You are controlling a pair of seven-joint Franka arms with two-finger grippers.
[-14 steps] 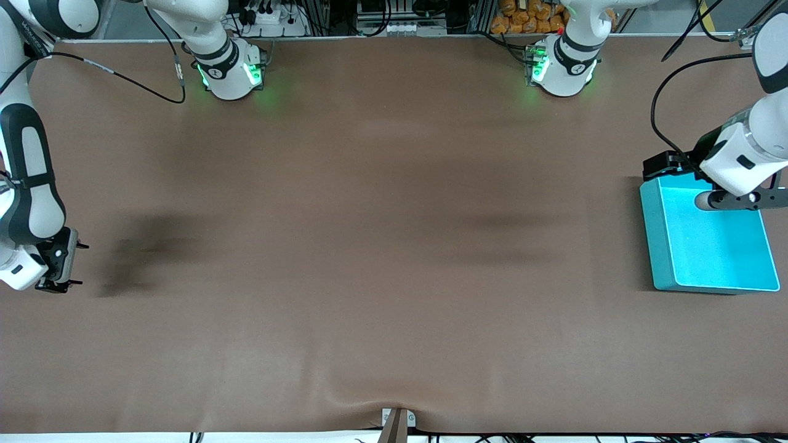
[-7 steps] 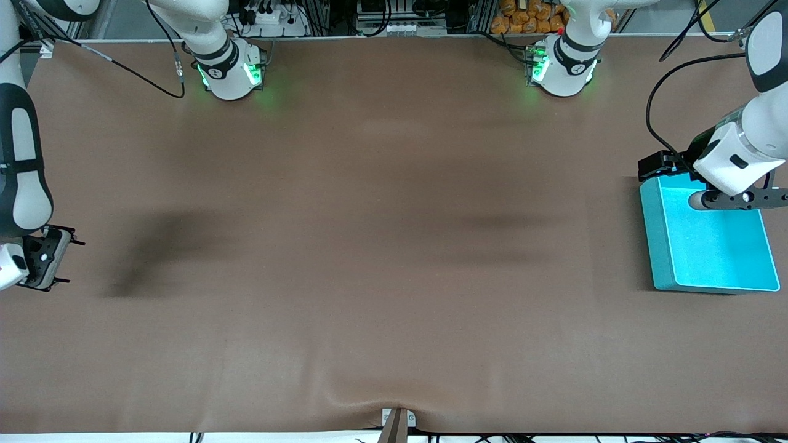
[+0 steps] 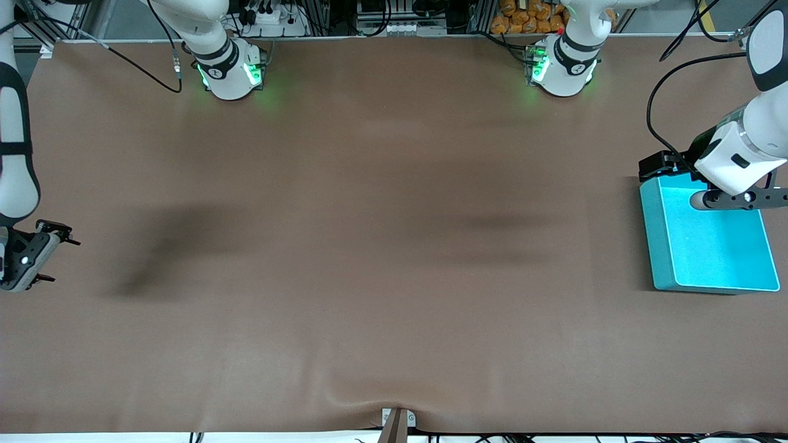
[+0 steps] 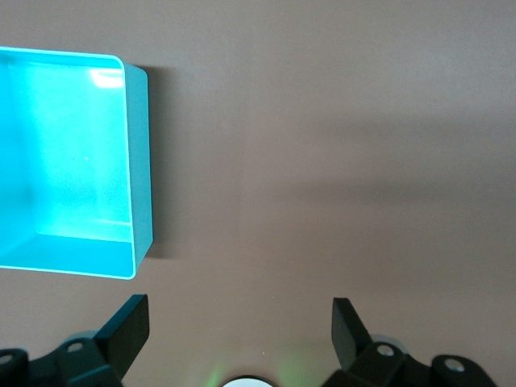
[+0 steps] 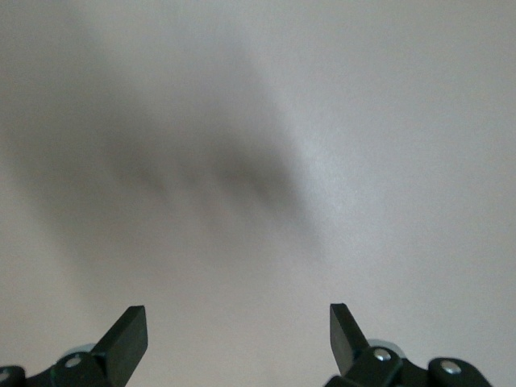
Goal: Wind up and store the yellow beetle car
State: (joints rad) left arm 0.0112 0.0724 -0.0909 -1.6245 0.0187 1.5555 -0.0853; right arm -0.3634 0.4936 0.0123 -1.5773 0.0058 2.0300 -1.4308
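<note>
Brown table (image 3: 394, 277), bare surface across the middle; soft shadows on it toward the right arm's end and near the centre.

Car: not visible in any view. Its place cannot be told. The bin's visible floor shows plain turquoise only; part of the floor is hidden under the left arm.

Bin (image 3: 659, 246): turquoise, open-topped, upright on the table at the left arm's end, about midway between the front camera's edge and the bases. Left wrist view shows two rounded corners and the wall (image 4: 139, 161) between them.

Left gripper (image 3: 735, 198): hangs high over the table beside the bin, toward the bases. Wrist view shows both fingers (image 4: 129, 326) spread wide apart, nothing between them, bare table beneath.

Right gripper (image 3: 24, 258): at the right arm's end of the table, at the border of the front view, above the table edge. Its wrist view shows fingers (image 5: 129, 330) spread wide, empty, with only blurred shadowed surface below.

Arm bases (image 3: 231, 71) along the table edge farthest from the front camera, green lights lit.
</note>
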